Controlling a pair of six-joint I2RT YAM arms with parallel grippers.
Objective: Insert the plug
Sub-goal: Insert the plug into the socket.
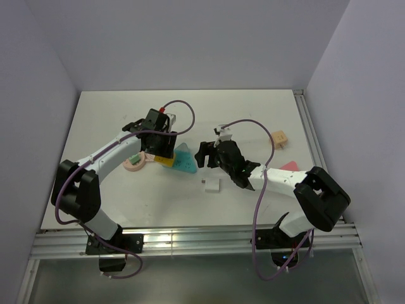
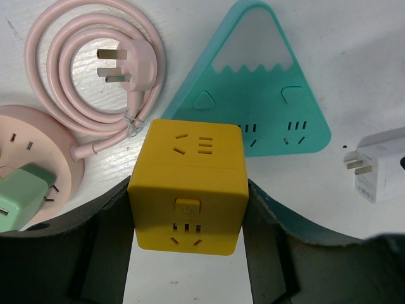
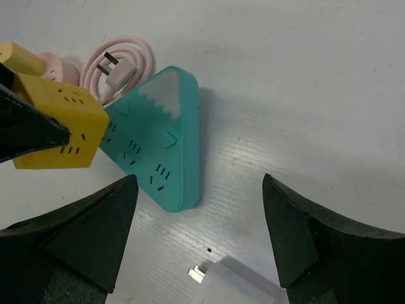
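The mint-green plug (image 2: 22, 196) rests on a pink round socket (image 2: 38, 136); its prongs are hidden. In the top view the plug (image 1: 134, 158) lies left of my left gripper (image 1: 161, 149). My left gripper (image 2: 188, 215) is shut on a yellow cube socket (image 2: 190, 183), one finger on each side, and holds it beside a teal mountain-shaped power strip (image 2: 253, 95). My right gripper (image 3: 200, 190) is open and empty, just right of the teal strip (image 3: 158, 145), above a white block (image 3: 240, 285) with metal prongs.
A coiled pink cable with a three-pin plug (image 2: 95, 63) lies behind the pink socket. The white block (image 1: 212, 185) lies in front of the right gripper (image 1: 205, 155). A small orange-yellow piece (image 1: 280, 137) and a pink item (image 1: 290, 166) lie at the right.
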